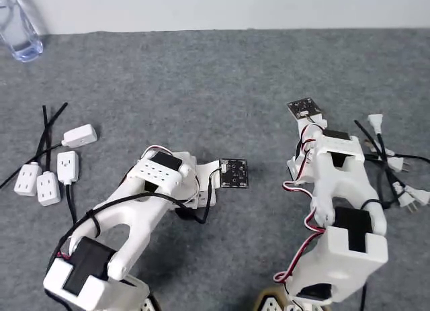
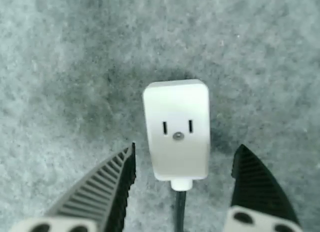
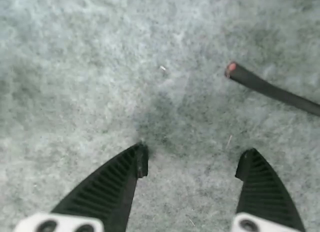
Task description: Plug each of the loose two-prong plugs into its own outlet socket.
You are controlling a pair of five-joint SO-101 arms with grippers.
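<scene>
Ribbed left pincer [image 2: 186, 152] spread, flanking boxy white socket [image 2: 176, 129]; right pincer [image 3: 195, 152] spread over felt [image 3: 75, 66].

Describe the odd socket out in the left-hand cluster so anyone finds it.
On the left of the grey table, four white outlet sockets lie on black cords. Three sit side by side, faces up. The odd one lies farthest back, turned sideways.
</scene>
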